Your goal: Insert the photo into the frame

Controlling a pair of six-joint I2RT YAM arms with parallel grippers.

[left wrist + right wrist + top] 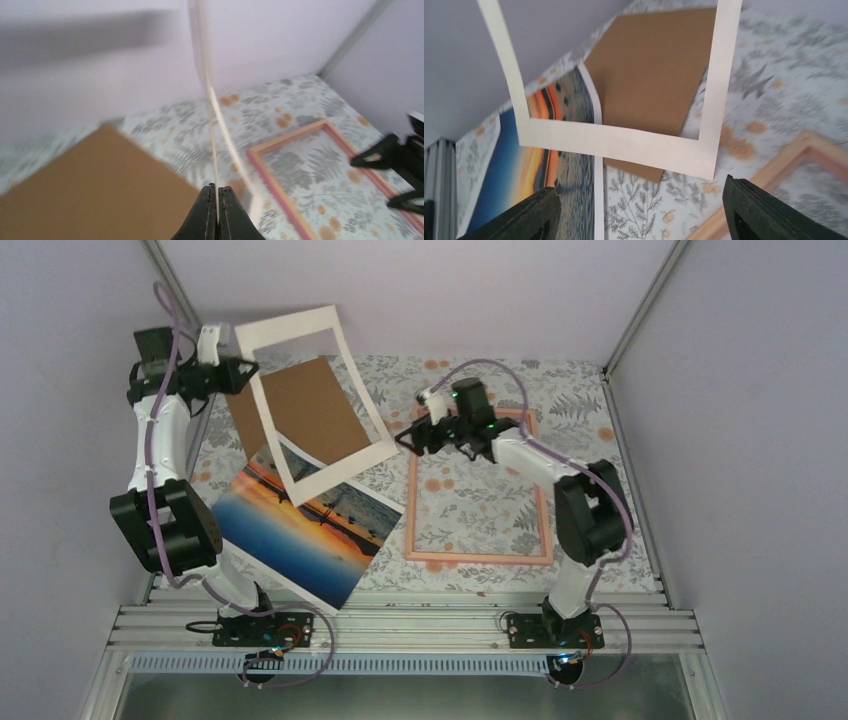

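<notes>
One mat board hanging over the photo
Left pincer [218, 187] is clamping shut on the white mat board [320, 465], holding it aloft. The photo [300, 530] is lying flat below it, and the frame [480, 558] just beneath the open right pincer [405, 440]. Carrying the mat aside high should avoid dragging the print.

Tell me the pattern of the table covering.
The table covering is white with grey leaves and orange flowers; the top external view shows it best.
</notes>
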